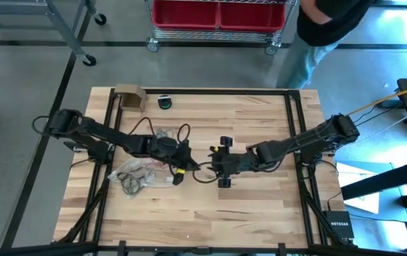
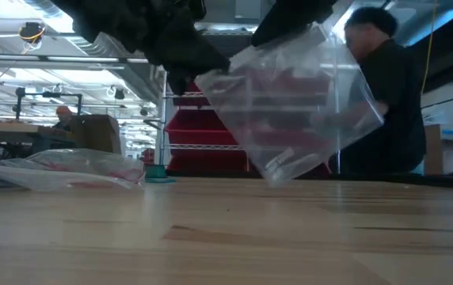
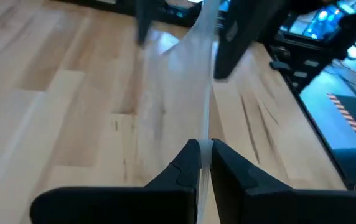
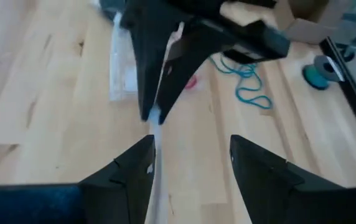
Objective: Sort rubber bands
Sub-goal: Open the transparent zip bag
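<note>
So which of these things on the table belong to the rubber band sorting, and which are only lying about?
Job: teal rubber bands; dark bands in the flat bag; lifted clear bag, pinched by left gripper; right gripper, jaws open beside it.
Lying about: cardboard box; small teal roll; network box beside the table.

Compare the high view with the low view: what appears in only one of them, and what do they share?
Only the high view shows the dark rubber bands in a bag lying on the table, plus both arm bases. Only the low view shows the lifted clear bag hanging above the wood. Both show the left end effector, the right end effector, and a person behind the table.
</note>
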Controlling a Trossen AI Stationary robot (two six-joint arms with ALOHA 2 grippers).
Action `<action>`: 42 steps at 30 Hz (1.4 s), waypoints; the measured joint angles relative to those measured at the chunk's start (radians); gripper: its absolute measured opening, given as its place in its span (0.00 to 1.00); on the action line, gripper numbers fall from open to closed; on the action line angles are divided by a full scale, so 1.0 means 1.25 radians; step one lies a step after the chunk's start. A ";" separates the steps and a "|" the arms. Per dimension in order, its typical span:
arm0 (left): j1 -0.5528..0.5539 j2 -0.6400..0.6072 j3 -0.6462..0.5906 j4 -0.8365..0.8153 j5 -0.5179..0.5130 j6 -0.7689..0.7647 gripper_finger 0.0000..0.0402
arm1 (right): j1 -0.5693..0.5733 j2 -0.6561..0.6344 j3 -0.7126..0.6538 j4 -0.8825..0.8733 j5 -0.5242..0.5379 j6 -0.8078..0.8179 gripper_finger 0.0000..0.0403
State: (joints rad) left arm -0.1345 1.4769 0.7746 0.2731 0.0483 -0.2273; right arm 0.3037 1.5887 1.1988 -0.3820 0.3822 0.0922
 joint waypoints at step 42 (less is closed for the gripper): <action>0.018 -0.251 -0.047 -0.338 -0.095 0.097 0.38 | -0.041 0.047 -0.295 0.632 -0.061 0.157 0.00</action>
State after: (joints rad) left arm -0.1115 1.1637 0.7164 -0.1489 -0.0699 -0.1062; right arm 0.2522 1.6474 0.8298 0.4074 0.3060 0.2881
